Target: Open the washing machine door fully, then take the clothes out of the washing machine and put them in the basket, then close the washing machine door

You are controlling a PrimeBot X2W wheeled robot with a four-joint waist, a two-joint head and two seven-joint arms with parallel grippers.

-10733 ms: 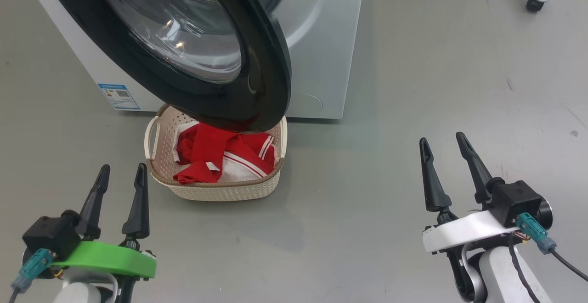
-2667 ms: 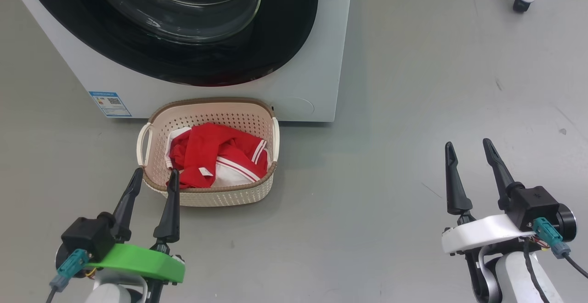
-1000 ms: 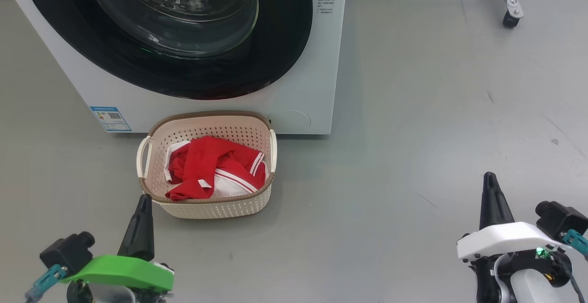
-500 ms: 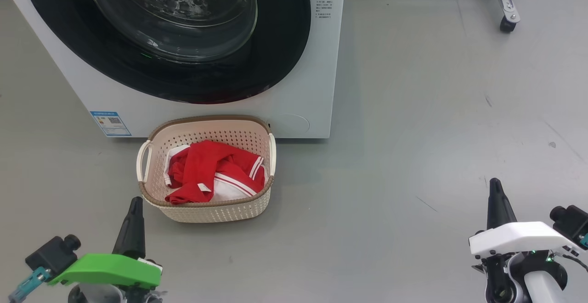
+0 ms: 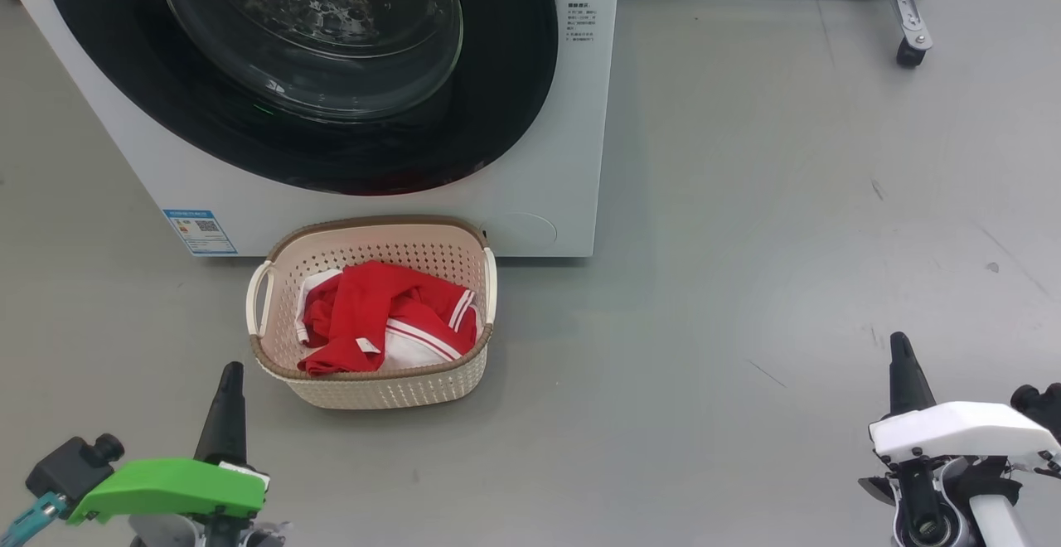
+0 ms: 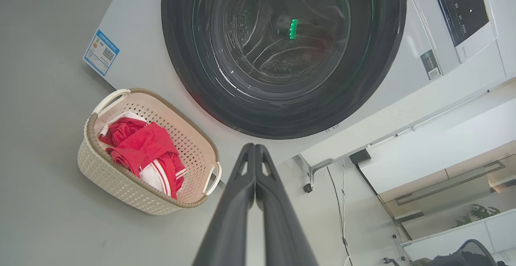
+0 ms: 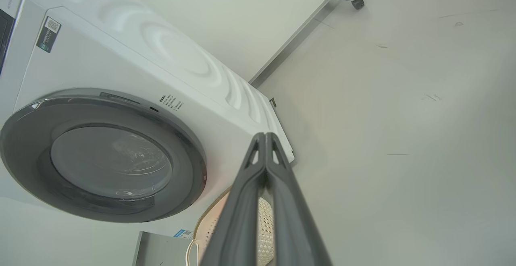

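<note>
1. The washing machine door point(image 5: 506, 83) is shut, flush against the white front of the washing machine point(image 5: 572, 157). Its black rim rings the clear glass bowl.
2. The basket point(image 5: 390, 388) stands on the floor point(image 5: 746, 282) at 6 o'clock of the door, with its far rim just beside the machine's base.
3. The clothes point(image 5: 365, 319), red with white parts and striped trim, lie bunched inside the basket, toward its 6 o'clock wall.
4. A blue sticker point(image 5: 199, 232) sits on the machine's lower front, at 10 o'clock of the basket.
5. The left jaws are pressed together and hold nothing. In the left wrist view the dark fingers point(image 6: 238, 205) meet along their length. They hover at 8 o'clock of the basket, near it but apart.
6. The right jaws are also pressed together and empty, fingers point(image 7: 242, 205) meeting at the tips. They hover at 3 o'clock of the basket, well apart from it.
7. A castor wheel point(image 5: 908, 54) rests on the floor at 3 o'clock of the door.
</note>
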